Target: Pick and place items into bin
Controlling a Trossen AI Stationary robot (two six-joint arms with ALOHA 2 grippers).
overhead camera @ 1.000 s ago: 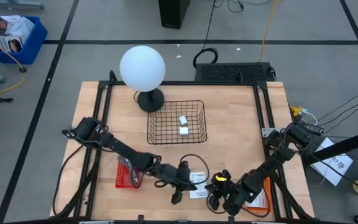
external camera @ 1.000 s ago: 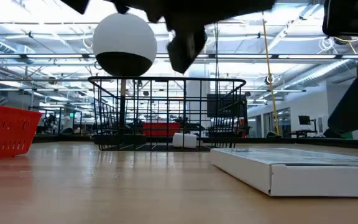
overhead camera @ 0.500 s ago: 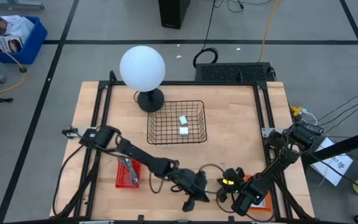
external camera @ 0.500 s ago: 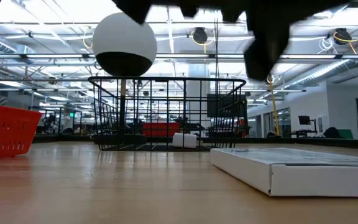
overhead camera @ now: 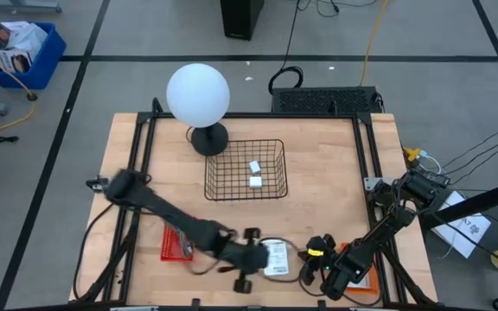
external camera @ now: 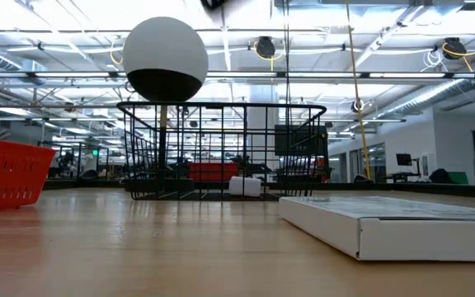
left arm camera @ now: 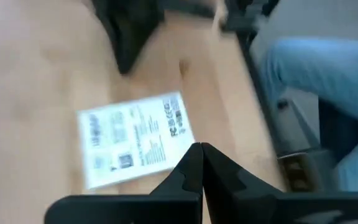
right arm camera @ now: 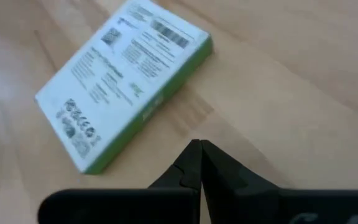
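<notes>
Cardboard, judging by looks: the flat white printed packet (overhead camera: 277, 257) lies at the table's near edge, light and stiff, best pinched across its thin edges by the clenched, empty right gripper beside it.

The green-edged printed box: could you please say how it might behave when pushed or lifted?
The box probably stays stiff: its edges look straight. Lying flat on the wooden table, it would likely slide, not tip.

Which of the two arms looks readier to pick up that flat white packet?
Right. Its gripper sits low beside the packet, fingers shut. The left gripper, also shut, is moving well above the table.
</notes>
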